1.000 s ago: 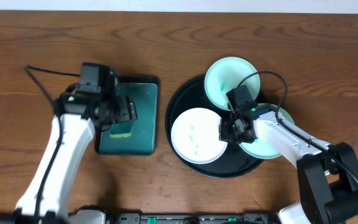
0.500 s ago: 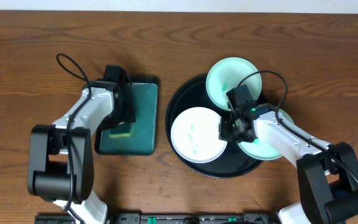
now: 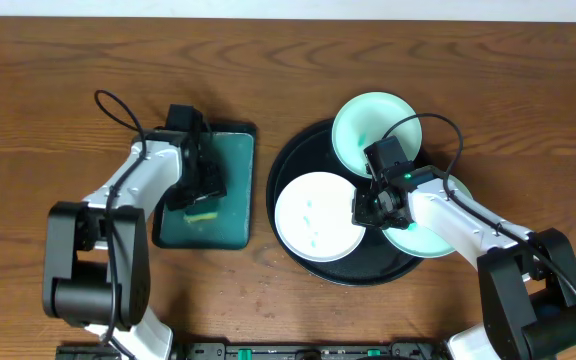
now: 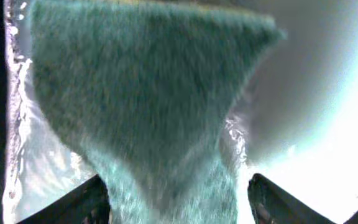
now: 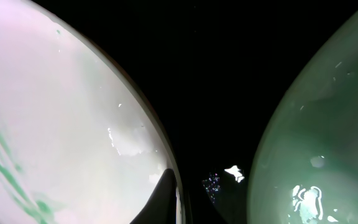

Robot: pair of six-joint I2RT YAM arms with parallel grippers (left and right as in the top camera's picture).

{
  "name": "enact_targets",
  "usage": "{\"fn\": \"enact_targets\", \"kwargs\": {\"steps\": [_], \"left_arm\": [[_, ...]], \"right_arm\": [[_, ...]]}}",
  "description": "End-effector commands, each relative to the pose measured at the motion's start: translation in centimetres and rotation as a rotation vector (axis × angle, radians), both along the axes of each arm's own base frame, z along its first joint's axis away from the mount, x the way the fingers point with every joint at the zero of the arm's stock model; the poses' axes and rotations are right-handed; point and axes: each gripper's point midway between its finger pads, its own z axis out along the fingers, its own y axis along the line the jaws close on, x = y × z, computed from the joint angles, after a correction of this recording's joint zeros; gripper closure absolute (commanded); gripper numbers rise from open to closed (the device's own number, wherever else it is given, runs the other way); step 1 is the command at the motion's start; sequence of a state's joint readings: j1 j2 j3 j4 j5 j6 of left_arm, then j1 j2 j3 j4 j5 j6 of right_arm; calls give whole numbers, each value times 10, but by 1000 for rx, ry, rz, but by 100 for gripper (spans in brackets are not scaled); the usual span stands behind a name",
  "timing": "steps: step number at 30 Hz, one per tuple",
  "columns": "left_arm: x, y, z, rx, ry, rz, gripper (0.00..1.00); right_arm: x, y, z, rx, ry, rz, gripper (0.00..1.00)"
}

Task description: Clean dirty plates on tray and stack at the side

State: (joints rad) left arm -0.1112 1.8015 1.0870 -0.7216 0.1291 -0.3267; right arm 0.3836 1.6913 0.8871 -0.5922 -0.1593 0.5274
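Plates (image 3: 313,218) sit teal-smeared (three, on the tray (image 3: 288,165)), right hand (image 3: 366,213) closed tight, left hand (image 3: 206,192) open around the sponge (image 4: 154,93).

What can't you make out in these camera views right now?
- Overhead: the right arm covers most of the right-hand plate and the fingertips of the right gripper.
- Left wrist: blurred sponge fills the frame; whether the left gripper squeezes it is unclear.
- Right wrist: the frame edges cut off the white plate and a greenish plate.
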Motion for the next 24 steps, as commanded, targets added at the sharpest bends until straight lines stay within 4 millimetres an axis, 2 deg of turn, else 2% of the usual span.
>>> {"fn": "enact_targets", "kwargs": {"steps": [1, 6, 11, 15, 17, 24], "left_arm": [[0, -2, 12, -21, -15, -17, 29], [0, 7, 12, 31, -18, -14, 40], [1, 7, 11, 35, -22, -13, 36], [-3, 13, 11, 66, -5, 4, 37], [-3, 22, 15, 116, -10, 43, 37], [8, 21, 45, 105, -118, 53, 36]], "right_arm": [[-4, -13, -15, -72, 29, -36, 99], [-4, -13, -15, -72, 29, -36, 99], [-5, -12, -15, -66, 32, -35, 99], [-5, -13, -15, -66, 34, -35, 99], [-5, -12, -15, -66, 33, -35, 99], [-4, -12, -15, -65, 30, -35, 99]]}}
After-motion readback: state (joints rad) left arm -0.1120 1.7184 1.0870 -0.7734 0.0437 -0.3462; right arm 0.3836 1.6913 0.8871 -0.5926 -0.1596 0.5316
